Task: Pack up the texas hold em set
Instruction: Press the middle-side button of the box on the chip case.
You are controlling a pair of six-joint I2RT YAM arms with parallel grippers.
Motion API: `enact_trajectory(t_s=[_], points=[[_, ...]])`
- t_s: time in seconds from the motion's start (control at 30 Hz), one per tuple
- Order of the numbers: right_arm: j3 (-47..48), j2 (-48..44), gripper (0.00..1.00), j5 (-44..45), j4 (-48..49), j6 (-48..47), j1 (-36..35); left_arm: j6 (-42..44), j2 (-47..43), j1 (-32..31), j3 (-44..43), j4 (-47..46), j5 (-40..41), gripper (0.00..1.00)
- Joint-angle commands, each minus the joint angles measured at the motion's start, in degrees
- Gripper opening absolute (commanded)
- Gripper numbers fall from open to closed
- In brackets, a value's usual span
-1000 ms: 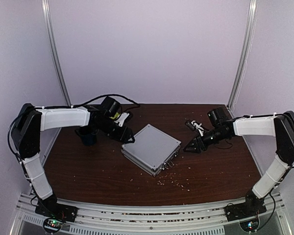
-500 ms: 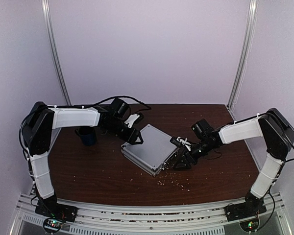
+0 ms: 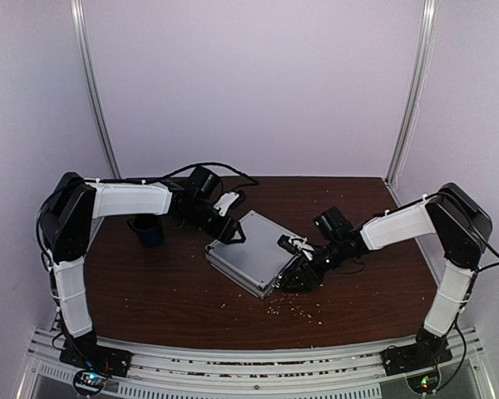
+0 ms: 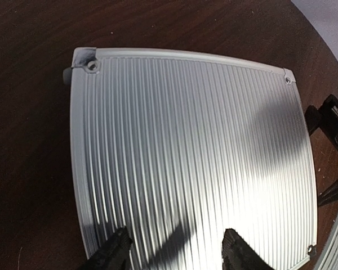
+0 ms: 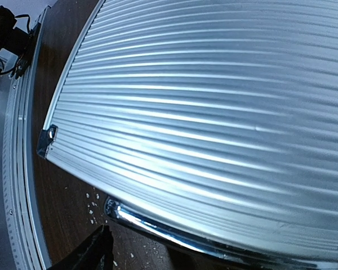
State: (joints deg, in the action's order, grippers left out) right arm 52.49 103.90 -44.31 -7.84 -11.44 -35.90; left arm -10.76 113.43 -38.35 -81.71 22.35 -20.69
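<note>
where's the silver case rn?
Top view: the closed silver case lies near the table's middle, between the left gripper at its far-left edge and the right gripper at its near-right edge; a dark mug stands to its left.

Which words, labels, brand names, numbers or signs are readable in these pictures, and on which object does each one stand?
No text can be read in any view.
Silver briefcase: its ribbed lid shows no label or logo.
Dark blue mug: too small to tell whether it carries any print.
Boards at the arm bases: only lights show; any marking is too small to read.
</note>
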Motion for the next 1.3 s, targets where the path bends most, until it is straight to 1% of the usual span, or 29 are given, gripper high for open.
enact_trajectory(t_s=[0.0,0.1,0.23,0.37,0.5,0.8,0.97,1.07,1.27], points=[[0.97,3.71,0.75,1.6,1.26,0.39,-1.17,0.72,4.28,-0.29,1.11,3.27,-0.49,0.56],[1.3,3.87,0.69,-3.15,0.26,-0.63,-1.19,0.74,4.6,-0.24,1.07,3.23,-0.65,0.56],[0.95,1.75,0.64,-8.27,1.3,0.18,-0.53,0.85,4.75,-0.24,1.16,3.23,-0.58,0.56],[-0.06,-0.94,0.62,-13.65,5.2,4.56,1.71,0.87,4.78,-0.26,1.12,3.23,-0.26,0.56],[-0.48,-1.92,0.61,-16.86,9.76,8.77,3.08,1.05,5.16,-0.29,0.96,3.23,-0.24,0.56],[0.54,1.05,0.6,-15.86,12.95,13.12,3.95,1.16,5.58,-0.26,0.87,3.43,-0.31,0.56],[3.54,4.88,0.57,-9.58,5.71,11.96,4.34,1.18,5.58,-0.24,0.77,3.42,-0.32,0.57],[4.93,7.54,0.57,-7.75,1.47,10.55,4.48,1.1,5.56,-0.25,0.85,3.48,-0.36,0.56],[4.25,7.94,0.57,-8.37,2.43,11.15,4.57,1.05,5.41,-0.24,0.98,3.46,-0.32,0.57]])
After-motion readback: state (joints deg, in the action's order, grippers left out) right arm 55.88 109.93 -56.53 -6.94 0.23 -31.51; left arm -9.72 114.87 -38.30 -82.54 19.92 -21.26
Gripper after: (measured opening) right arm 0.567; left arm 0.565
